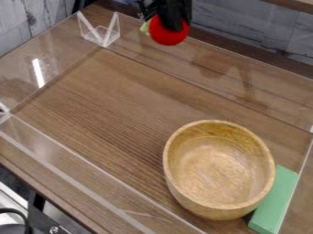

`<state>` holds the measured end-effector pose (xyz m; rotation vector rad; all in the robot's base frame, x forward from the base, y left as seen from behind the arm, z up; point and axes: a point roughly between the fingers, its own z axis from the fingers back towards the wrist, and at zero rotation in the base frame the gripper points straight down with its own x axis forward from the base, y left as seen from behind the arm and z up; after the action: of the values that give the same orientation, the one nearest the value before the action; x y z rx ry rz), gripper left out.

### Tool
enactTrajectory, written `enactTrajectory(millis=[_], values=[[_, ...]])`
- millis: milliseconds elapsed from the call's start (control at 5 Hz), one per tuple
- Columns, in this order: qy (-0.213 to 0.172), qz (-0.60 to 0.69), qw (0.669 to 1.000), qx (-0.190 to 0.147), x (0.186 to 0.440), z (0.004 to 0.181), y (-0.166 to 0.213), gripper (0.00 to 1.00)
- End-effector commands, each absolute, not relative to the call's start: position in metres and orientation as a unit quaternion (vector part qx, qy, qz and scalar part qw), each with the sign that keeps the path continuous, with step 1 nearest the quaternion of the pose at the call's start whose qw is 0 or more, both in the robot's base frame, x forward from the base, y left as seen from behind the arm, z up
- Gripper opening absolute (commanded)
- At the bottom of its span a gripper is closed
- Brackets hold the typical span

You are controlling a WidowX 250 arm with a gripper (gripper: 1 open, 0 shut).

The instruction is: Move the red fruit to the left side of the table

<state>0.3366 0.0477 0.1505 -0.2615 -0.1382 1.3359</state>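
A: What have I got on screen?

B: I see my gripper (167,20) at the far edge of the table (123,101), its fingers clamped on the red fruit (167,34), which hangs clear of the tabletop, just right of the clear acrylic corner piece (98,29).

A: And nearer the camera?

B: A wooden bowl (221,168) sits at the right, a light-green block (277,201) touching its right side.

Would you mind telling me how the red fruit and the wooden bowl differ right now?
The red fruit is small, round and glossy red; the wooden bowl is far larger, pale and matte. The fruit hangs in the gripper above the table's far edge, while the bowl rests on the tabletop near the front right. Both look rounded.
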Motion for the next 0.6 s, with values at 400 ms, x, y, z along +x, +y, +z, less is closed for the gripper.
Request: enactTrajectory(millis=[400], values=[[-0.105,0.669,0.726,-0.121,0.309,0.167,0.077,0.00]])
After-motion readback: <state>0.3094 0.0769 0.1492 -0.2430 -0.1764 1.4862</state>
